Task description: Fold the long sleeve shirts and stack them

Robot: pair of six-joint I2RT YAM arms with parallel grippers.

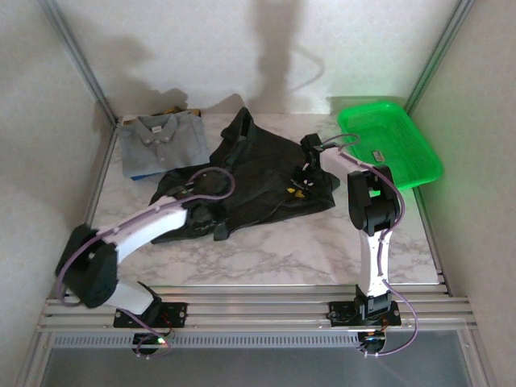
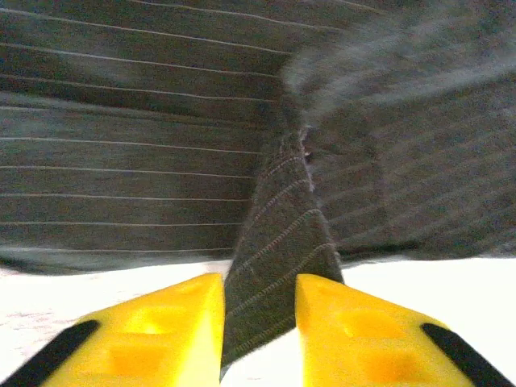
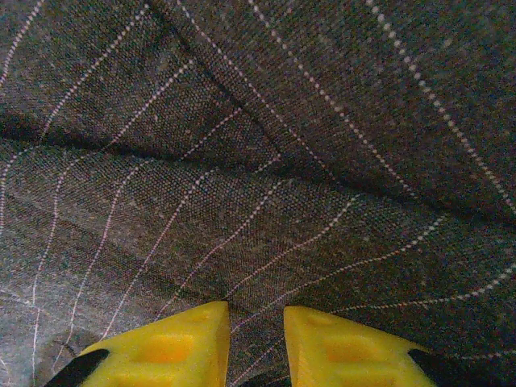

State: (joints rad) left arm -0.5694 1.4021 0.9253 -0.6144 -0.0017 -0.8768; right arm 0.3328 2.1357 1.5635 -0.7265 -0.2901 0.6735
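Observation:
The dark charcoal striped shirt [image 1: 258, 173] lies crumpled across the middle of the marble table. My left gripper [image 1: 216, 216] sits at its front edge, its yellow fingers [image 2: 173, 326] partly open around a narrow stitched strip of the dark shirt [image 2: 278, 242]. At the shirt's right side my right gripper [image 1: 305, 181] presses down, shut on a pinch of the striped cloth [image 3: 256, 322] between its fingers [image 3: 181, 343]. A grey-blue collared shirt [image 1: 161, 141] lies folded at the back left.
A bright green plastic basket [image 1: 391, 145] stands at the back right, partly over the table edge. Bare marble [image 1: 282, 250] stretches along the front. Walls close in the back and both sides.

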